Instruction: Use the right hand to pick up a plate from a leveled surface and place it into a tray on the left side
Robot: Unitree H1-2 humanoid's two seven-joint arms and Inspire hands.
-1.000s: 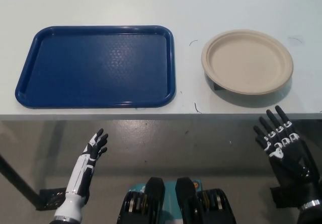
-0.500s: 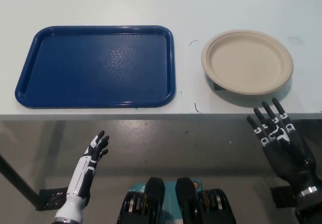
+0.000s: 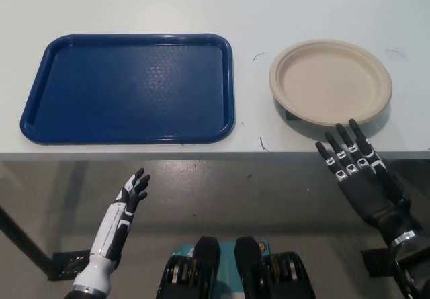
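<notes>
Paper plate [image 3: 330, 82] sits right of blue tray [image 3: 131, 88], on table [image 3: 201, 3]. Right hand [image 3: 356, 168] at plate's near rim, fingers spread, empty (lined up for pickup). Left hand [image 3: 127, 201] idle below tray, released.

The black right hand [image 3: 359, 175], fingers spread, overlaps the table [image 3: 322, 3] edge just short of the beige plate [image 3: 329, 80], hiding a strip of that edge. Its forearm (the wrist too) runs off the frame's lower right. Beyond the hand, small dark marks on the tabletop are too small to identify.
</notes>
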